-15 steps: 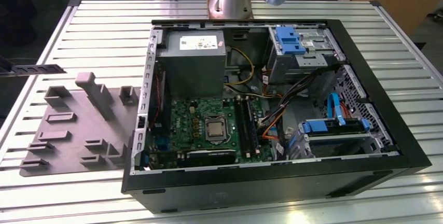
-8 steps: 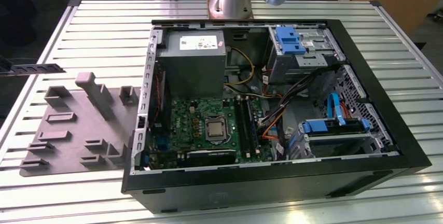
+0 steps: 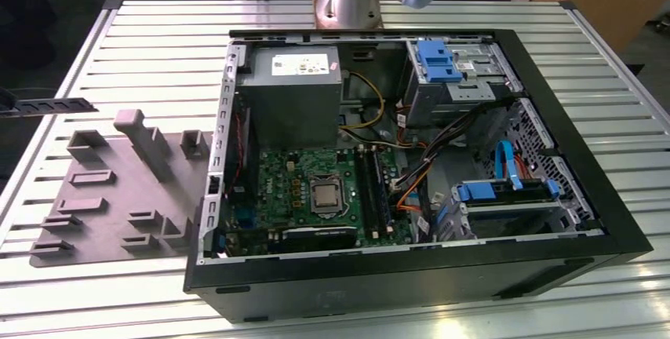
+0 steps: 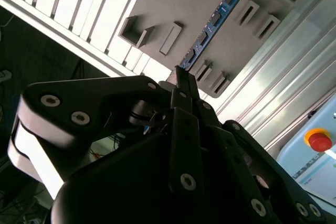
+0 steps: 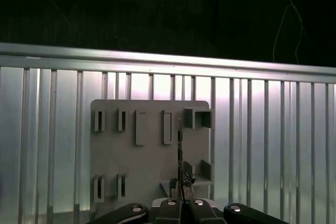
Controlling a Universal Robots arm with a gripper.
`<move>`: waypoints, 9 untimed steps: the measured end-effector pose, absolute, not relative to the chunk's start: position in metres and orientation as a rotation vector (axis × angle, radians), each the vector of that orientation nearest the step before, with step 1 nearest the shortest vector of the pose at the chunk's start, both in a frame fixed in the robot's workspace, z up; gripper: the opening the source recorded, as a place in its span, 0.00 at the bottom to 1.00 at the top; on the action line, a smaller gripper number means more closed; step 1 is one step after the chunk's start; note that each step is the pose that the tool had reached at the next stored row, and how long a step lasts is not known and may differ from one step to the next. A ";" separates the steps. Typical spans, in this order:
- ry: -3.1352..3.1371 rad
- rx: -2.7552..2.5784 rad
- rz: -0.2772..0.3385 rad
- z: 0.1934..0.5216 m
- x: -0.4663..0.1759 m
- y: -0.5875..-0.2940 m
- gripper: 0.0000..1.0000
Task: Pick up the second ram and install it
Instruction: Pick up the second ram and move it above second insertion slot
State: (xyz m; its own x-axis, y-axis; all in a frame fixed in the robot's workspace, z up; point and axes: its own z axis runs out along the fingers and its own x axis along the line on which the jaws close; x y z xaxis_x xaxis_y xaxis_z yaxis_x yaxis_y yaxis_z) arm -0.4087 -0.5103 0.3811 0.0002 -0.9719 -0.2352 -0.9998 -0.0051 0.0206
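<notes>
The second ram (image 4: 215, 22) is a thin blue-faced stick held in my gripper above the grey plastic tray (image 4: 152, 9). In the first wrist view the ram (image 5: 180, 140) is a thin dark line across the tray (image 5: 147, 166). My gripper (image 4: 179, 77) hangs well above the tray. Its black fingers are shut on the ram's near end, holding it. The gripper (image 5: 182, 195) also shows low in the first wrist view. The black motherboard slots (image 3: 372, 194) lie inside the open computer case (image 3: 628, 221).
The tray (image 3: 105, 198) lies on the slatted metal table (image 3: 157, 49), to the exterior view's left of the case. Cables, blue drive brackets (image 3: 503, 190) and a power supply (image 3: 288, 92) crowd the case. A red stop button (image 4: 319, 141) sits off the table edge.
</notes>
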 end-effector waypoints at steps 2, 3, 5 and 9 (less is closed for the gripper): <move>2.107 -2.113 0.263 0.381 -0.409 -0.510 0.12; 2.110 -2.115 0.259 0.381 -0.409 -0.510 0.12; 2.111 -2.117 0.256 0.382 -0.409 -0.510 0.12; 2.112 -2.117 0.255 0.385 -0.409 -0.510 0.12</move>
